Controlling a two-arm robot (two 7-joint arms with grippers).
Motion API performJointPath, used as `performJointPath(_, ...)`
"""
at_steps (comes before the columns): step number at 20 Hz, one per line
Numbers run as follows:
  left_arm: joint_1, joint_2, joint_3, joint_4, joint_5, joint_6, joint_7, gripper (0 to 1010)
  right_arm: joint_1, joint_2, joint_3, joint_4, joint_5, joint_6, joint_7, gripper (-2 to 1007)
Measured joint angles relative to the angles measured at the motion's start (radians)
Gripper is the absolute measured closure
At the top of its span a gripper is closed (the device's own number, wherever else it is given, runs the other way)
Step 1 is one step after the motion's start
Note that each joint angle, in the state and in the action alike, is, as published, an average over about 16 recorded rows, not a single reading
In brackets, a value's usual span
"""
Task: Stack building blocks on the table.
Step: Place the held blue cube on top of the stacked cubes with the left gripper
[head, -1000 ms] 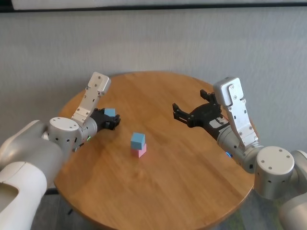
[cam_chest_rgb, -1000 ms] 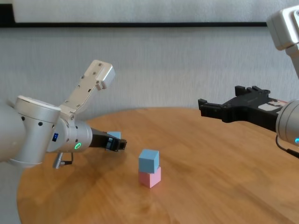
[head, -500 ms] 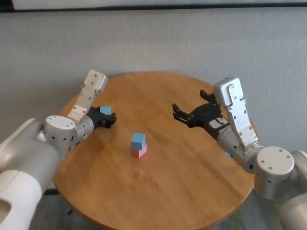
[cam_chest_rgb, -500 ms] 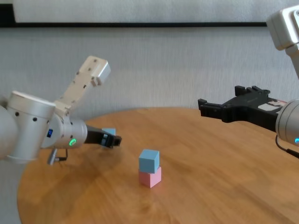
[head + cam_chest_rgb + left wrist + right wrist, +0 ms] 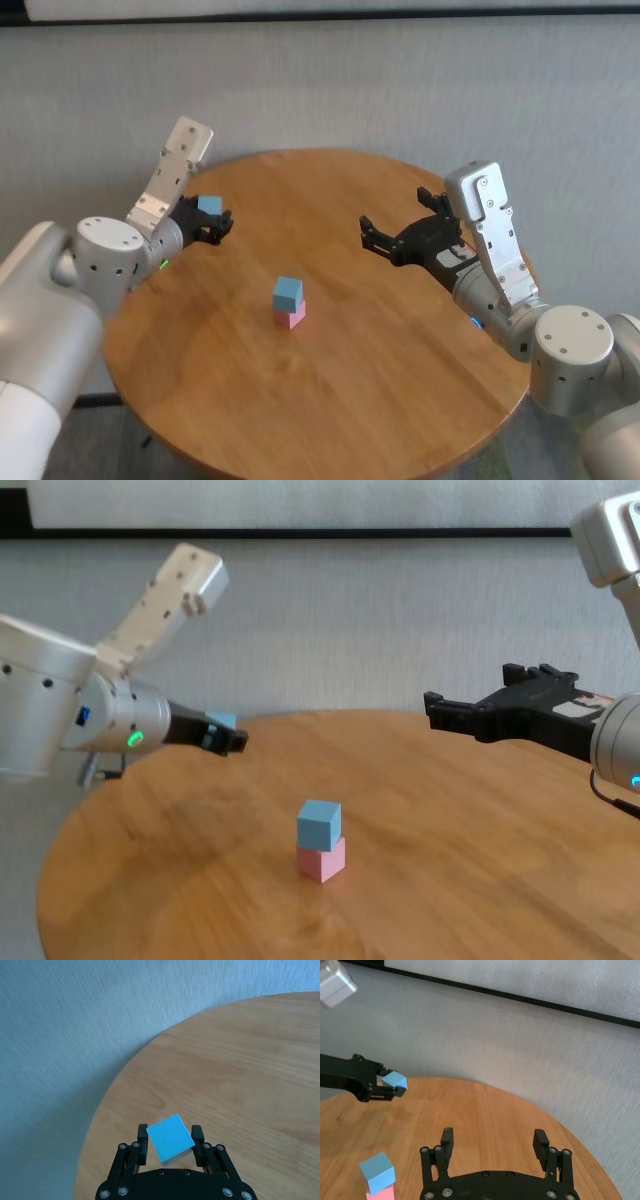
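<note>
A light blue block (image 5: 288, 291) sits on a pink block (image 5: 291, 316) near the middle of the round wooden table (image 5: 380, 400). My left gripper (image 5: 212, 218) hovers above the table's far left part, shut on a second light blue block (image 5: 209, 205) (image 5: 170, 1137) (image 5: 221, 722) (image 5: 395, 1080) held clear of the wood. My right gripper (image 5: 398, 228) (image 5: 493, 1143) hangs open and empty above the table's right half, well apart from the stack (image 5: 320, 841) (image 5: 377, 1176).
A grey wall stands close behind the table, and its curved far edge (image 5: 125, 1072) runs just beyond the left gripper. Bare wood lies all around the two-block stack.
My left arm has lifted the light blue block off the table and drawn it up and back toward the far left edge. The right arm and the stack have not moved.
</note>
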Motion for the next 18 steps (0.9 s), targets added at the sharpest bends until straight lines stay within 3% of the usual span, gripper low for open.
performJointPath(10,0.182,0.073,0.01,-0.408,0.023,0.18,-0.025,468,0.0,0.0,0.0,0.0,0.0,0.0,0.0,0)
performJointPath(14,0.255,0.085,0.004,-0.535,0.025,0.225,-0.028,468,0.0,0.0,0.0,0.0,0.0,0.0,0.0,0)
performJointPath(18,0.311,0.084,-0.003,-0.621,0.022,0.248,-0.03,468,0.0,0.0,0.0,0.0,0.0,0.0,0.0,0)
